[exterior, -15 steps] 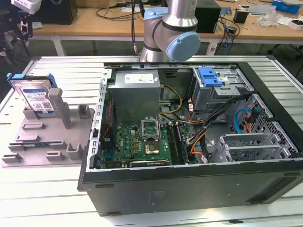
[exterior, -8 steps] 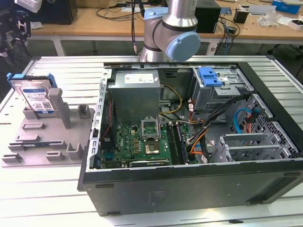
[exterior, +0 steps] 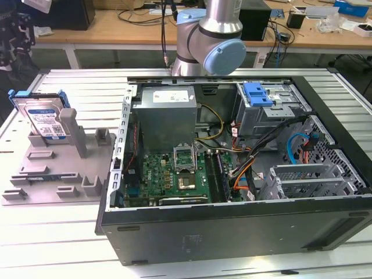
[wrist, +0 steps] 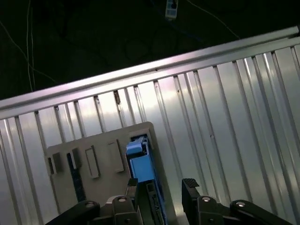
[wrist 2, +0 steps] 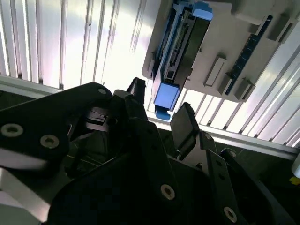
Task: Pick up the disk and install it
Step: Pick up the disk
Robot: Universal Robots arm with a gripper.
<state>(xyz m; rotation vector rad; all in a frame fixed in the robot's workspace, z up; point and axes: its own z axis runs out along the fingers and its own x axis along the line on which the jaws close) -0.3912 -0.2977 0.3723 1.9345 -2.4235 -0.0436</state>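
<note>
Your gripper (wrist 2: 160,99) hung above the disk (wrist 2: 180,51) with its two black fingers (wrist 2: 185,124) spread apart. Nothing sat between them, and they touched nothing. In both wrist views you were looking down past the fingertips onto the disk, which was seen edge-on. In the second wrist view the blue carrier's end tab lay in line with the gap between the fingers. The first wrist view showed the same: the gripper (wrist: 161,183) was released, and the disk (wrist: 140,163) stood in its slot beyond it.

In the exterior view the disk (exterior: 45,119) was at the exterior view's left. It stood on edge in the gray fixture (exterior: 64,171), tilted back, with its white-and-blue label facing the camera and the blue carrier framing it. A gray post of the fixture stood just beside it.

The fixture lay on the ribbed aluminium table (exterior: 58,244), just beside the open computer case (exterior: 232,232). Inside the case you could see the power supply (exterior: 165,113), the motherboard (exterior: 174,174) and the drive cage (exterior: 273,113). A lone blue bracket (exterior: 257,93) sat on top of the cage. The arm (exterior: 206,35) rose behind the case.
</note>
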